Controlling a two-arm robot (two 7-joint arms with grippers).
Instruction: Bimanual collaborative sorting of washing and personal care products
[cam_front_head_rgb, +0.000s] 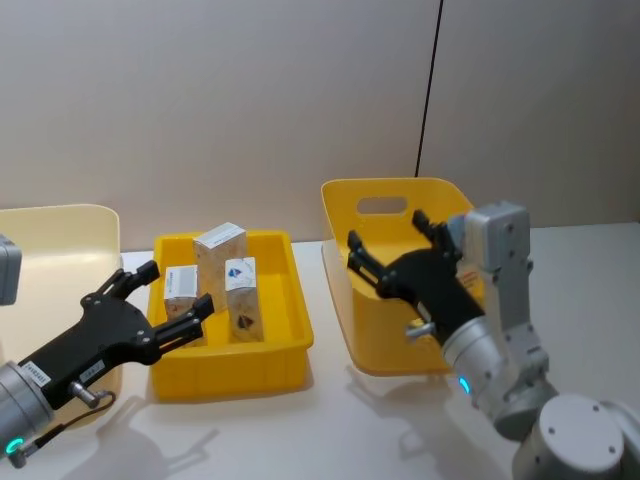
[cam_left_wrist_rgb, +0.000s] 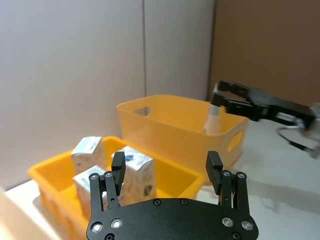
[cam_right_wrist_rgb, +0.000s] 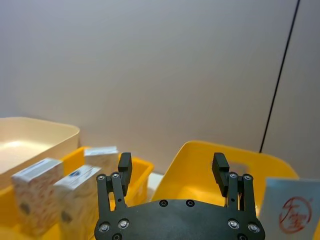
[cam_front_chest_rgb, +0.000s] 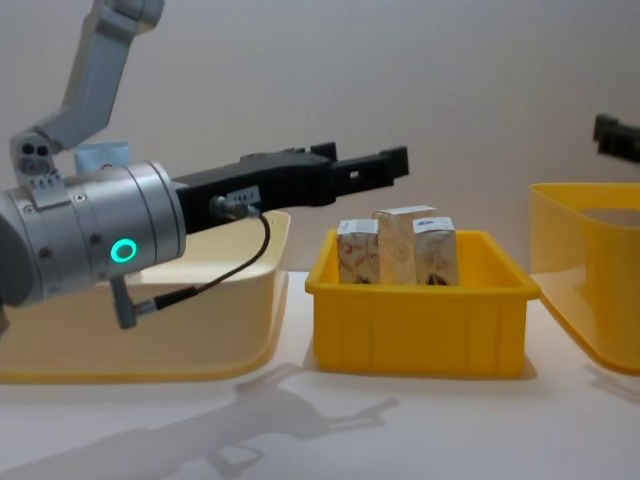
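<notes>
**A:** While the left end effector (cam_front_head_rgb: 175, 292) hangs there, what's its state?

**B:** Fingers spread, empty. It's at the left rim of the low yellow bin (cam_front_head_rgb: 290, 350), just above the three cartons (cam_front_head_rgb: 222, 245) standing upright and close together inside.

**A:** Right end effector (cam_front_head_rgb: 386, 232)?

**B:** Spread too, gripping nothing, over the tall yellow bin (cam_front_head_rgb: 440, 190). A pale blue tube (cam_right_wrist_rgb: 292, 210) with a red round logo stands inside that bin, beside the fingers, not between them.

**A:** Around them?

**B:** Both bins are on the white bench (cam_front_head_rgb: 330, 430), tall one right of the low one. Cream bin (cam_front_head_rgb: 60, 230) is far left.
</notes>
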